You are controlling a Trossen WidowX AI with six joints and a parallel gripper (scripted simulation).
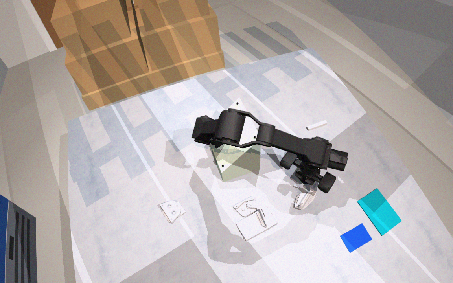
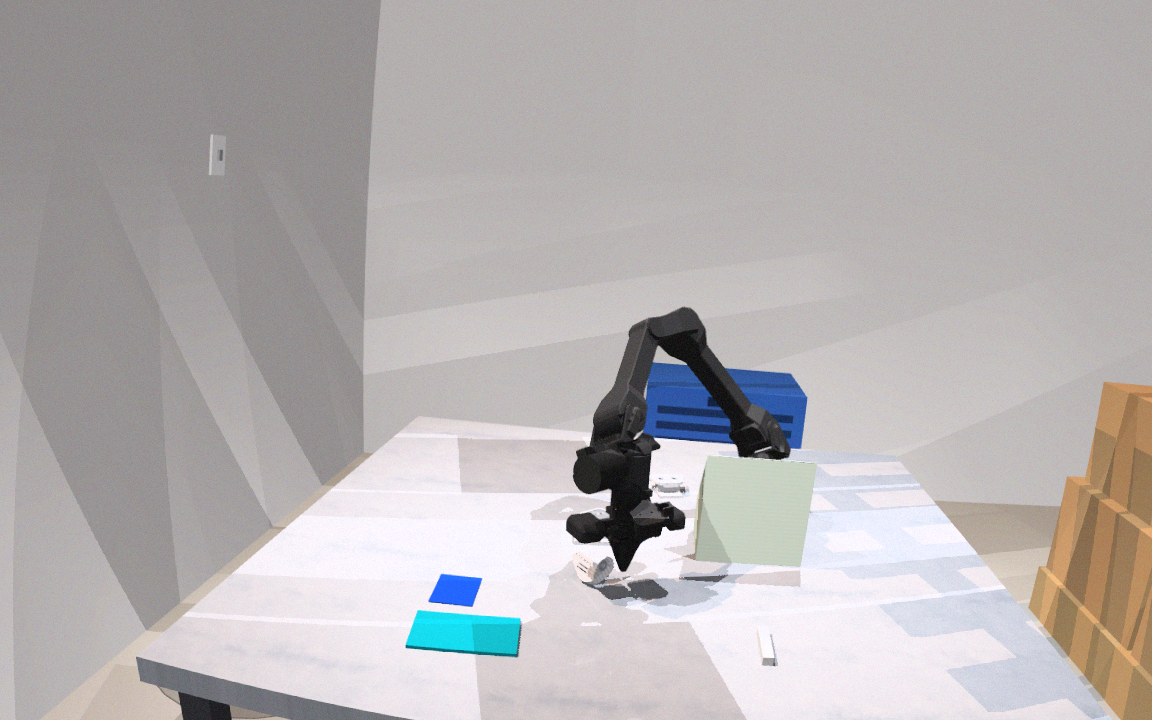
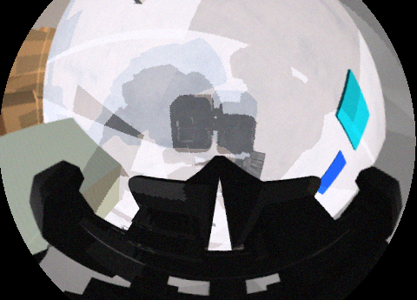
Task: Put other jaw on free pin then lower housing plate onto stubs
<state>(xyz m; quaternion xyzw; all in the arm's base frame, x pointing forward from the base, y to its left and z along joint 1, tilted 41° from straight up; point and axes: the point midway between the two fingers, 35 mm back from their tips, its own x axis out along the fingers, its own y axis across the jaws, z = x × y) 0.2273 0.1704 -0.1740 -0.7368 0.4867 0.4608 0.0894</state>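
My gripper (image 1: 310, 179) (image 2: 623, 565) (image 3: 219, 160) is shut with nothing between its fingers, pointing down low over the table. The loose jaw (image 1: 303, 200) (image 2: 592, 569) (image 3: 257, 161) lies on the table right beside the fingertips; I cannot tell if they touch. The white base (image 1: 250, 229) stands apart from it, with the other jaw (image 1: 262, 218) on it. The pins are too small to make out clearly. The housing plate (image 1: 172, 211) (image 2: 669, 486) lies apart on the table, on the far side of the base from the loose jaw.
A pale green block (image 1: 240, 168) (image 2: 755, 510) (image 3: 39, 161) stands under and beside the arm. A cyan slab (image 1: 379, 212) (image 2: 464, 634) (image 3: 354, 110) and a blue square (image 1: 356, 237) (image 2: 455, 590) (image 3: 333, 173) lie near the loose jaw's side. A white bar (image 1: 317, 125) (image 2: 766, 646) lies apart.
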